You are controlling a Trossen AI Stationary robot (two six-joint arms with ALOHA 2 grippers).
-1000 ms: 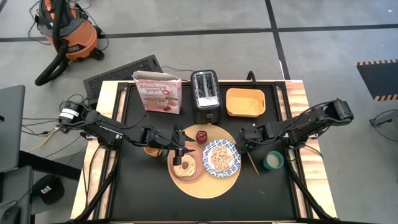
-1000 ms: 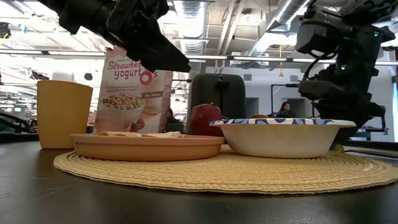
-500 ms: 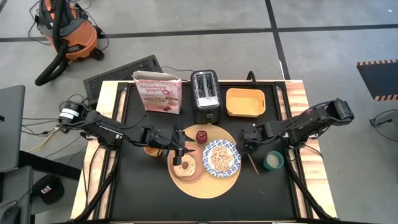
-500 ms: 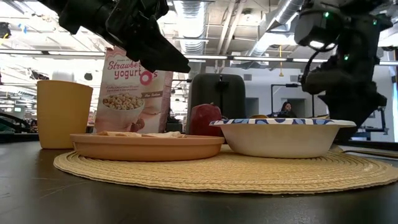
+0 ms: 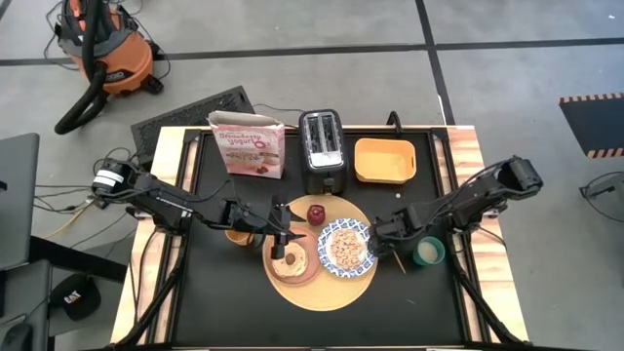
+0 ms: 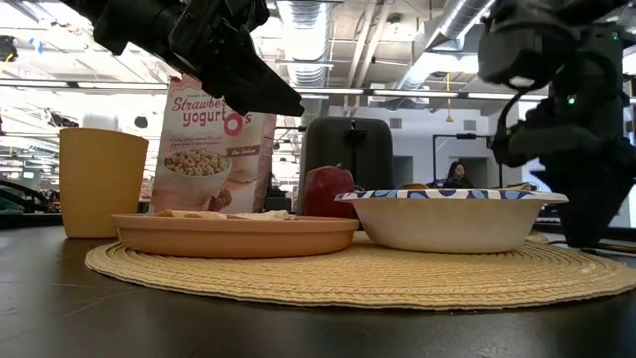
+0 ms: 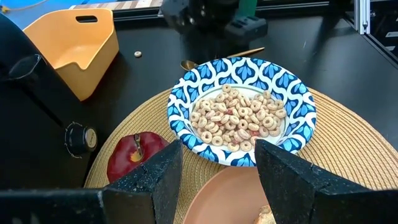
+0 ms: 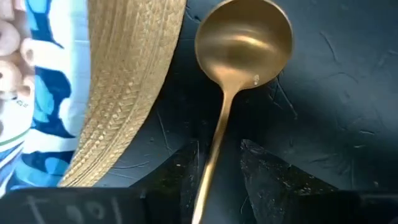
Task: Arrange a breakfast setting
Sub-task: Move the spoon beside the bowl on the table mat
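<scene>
A round woven light-wood board (image 5: 327, 288) bears a salmon-pink plate (image 5: 277, 272) with round toasted bread (image 5: 292, 261), a blue-and-white dish (image 5: 362, 237) of cereal (image 7: 239, 115), and a small red apple (image 5: 316, 213). A slim golden spoon (image 8: 242, 40) lies on the black table just right of the board. My right gripper (image 8: 219, 155) is open and low over the spoon, one finger on either side of the handle (image 8: 214, 155) without touching it. My left gripper (image 7: 217, 180) is open and empty, above the pink plate's far edge.
A black toaster (image 5: 321, 146), a yellow tray (image 5: 384, 161) and a cereal box (image 5: 249, 144) stand along the far side. A yellow cup (image 6: 99, 181) stands left of the board, under my left arm. A small green cup (image 5: 428, 253) stands just right of the spoon.
My right gripper has moved toward the table's near edge, over the spoon beside the board. My left arm has kept still.
</scene>
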